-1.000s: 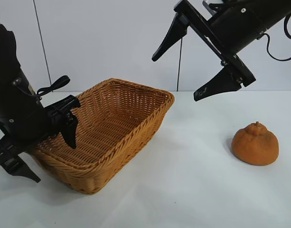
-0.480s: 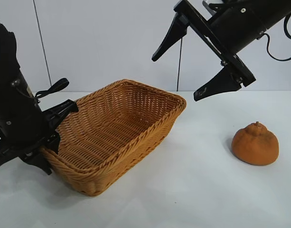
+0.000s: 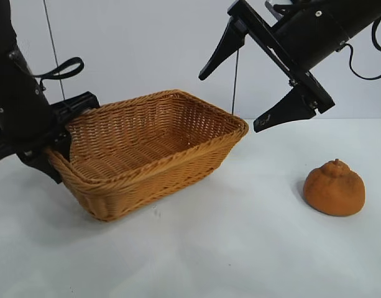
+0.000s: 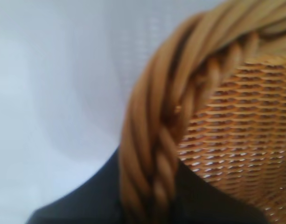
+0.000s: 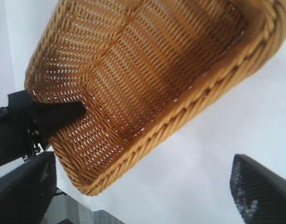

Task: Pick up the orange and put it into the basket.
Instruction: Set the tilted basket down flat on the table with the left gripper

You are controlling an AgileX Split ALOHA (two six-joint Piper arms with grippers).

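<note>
The orange [image 3: 334, 188], a squat bumpy fruit with a knobby top, sits on the white table at the right, untouched. The wicker basket [image 3: 153, 149] stands at the left centre. My left gripper [image 3: 56, 155] is shut on the braided rim at the basket's left end. In the left wrist view the rim [image 4: 156, 140] runs between the dark fingers [image 4: 87, 203]. My right gripper [image 3: 230, 103] hangs open high over the basket's right end, left of and above the orange. Its view looks down into the basket [image 5: 147, 70], and its fingers [image 5: 259, 191] hold nothing.
The white table [image 3: 240, 248] has bare surface between the basket and the orange and along the front. A pale wall stands behind. The table's edge [image 5: 101, 217] shows in the right wrist view, beyond the basket's corner.
My left gripper has closed on the basket's rim and risen. The basket's left end has come up with it. The right arm and the orange have not moved.
</note>
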